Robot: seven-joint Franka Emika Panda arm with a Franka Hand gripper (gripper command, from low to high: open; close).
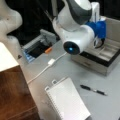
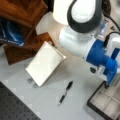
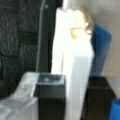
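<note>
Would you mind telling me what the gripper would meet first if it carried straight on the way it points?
Probably not the tray: the gripper points almost level, well above its compartments, so what it would meet first is unclear.

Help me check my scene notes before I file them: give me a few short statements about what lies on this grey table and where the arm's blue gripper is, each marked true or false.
1. The black pen lies on the grey table, apart from the white spiral notepad. True.
2. The blue gripper hangs over the divided grey tray with a black rim. True.
3. The black pen rests inside the divided tray. False: it lies on the bare table.
4. A white cable with a small white box runs across the table. True.
5. The notepad is propped upright. False: it lies flat.
</note>
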